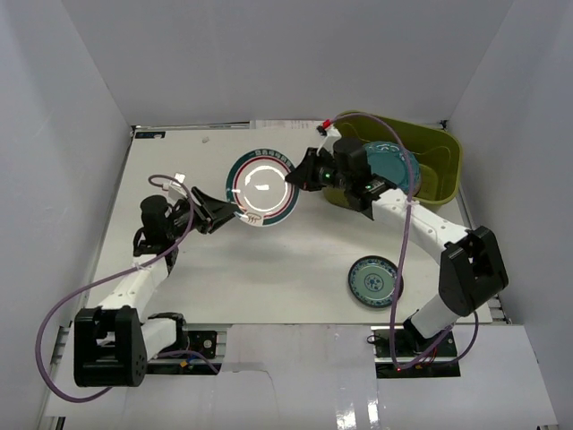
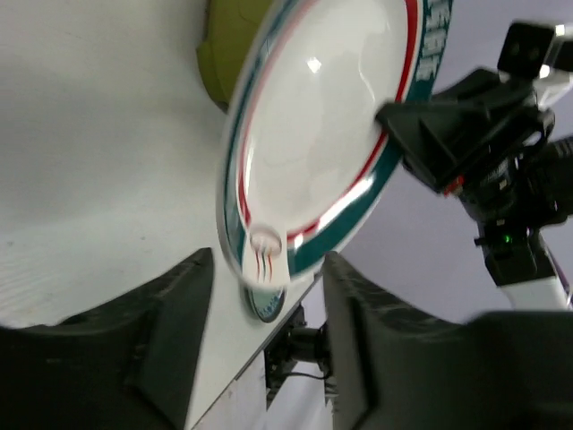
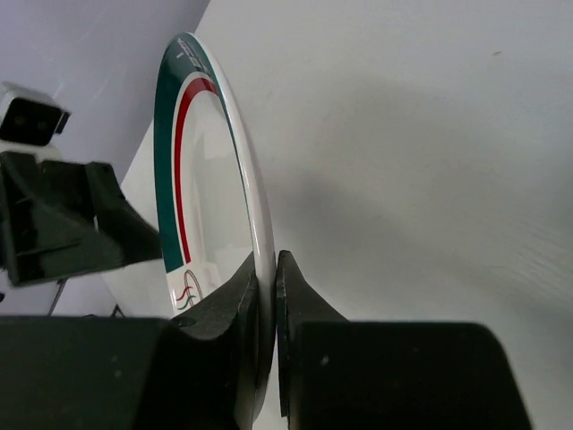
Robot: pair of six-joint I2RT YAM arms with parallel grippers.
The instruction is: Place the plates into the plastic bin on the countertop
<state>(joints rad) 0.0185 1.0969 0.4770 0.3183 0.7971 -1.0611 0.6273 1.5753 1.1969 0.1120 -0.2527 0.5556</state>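
Nearest us, two black-and-white arms (image 1: 452, 269) are bolted at the front edge of a flat, matte white countertop (image 1: 242, 278). Just ahead of the right arm's base a small teal patterned plate (image 1: 373, 280) lies flat, round and glossy, with bare surface around it. Further in, the left gripper (image 1: 222, 213) has its two black fingers (image 2: 170, 313) spread wide. The lower rim of a green-rimmed white plate (image 1: 262, 188) sits in the gap between them; we cannot tell whether either finger touches it. This plate is smooth and glazed, with a dark green outer band and a thin red ring inside, and it is held tilted above the middle of the countertop. On its opposite rim the right gripper (image 1: 303, 176) pinches the edge tightly between its fingers. Beyond, in the far right corner, stands the olive-green plastic bin (image 1: 450, 166), rectangular with rounded corners, with a scalloped teal plate (image 1: 394, 166) lying inside. Plain pale walls (image 1: 269, 54) enclose the left, far and right sides; the bin sits close to the right wall, and the widest bare stretch of countertop is on the left
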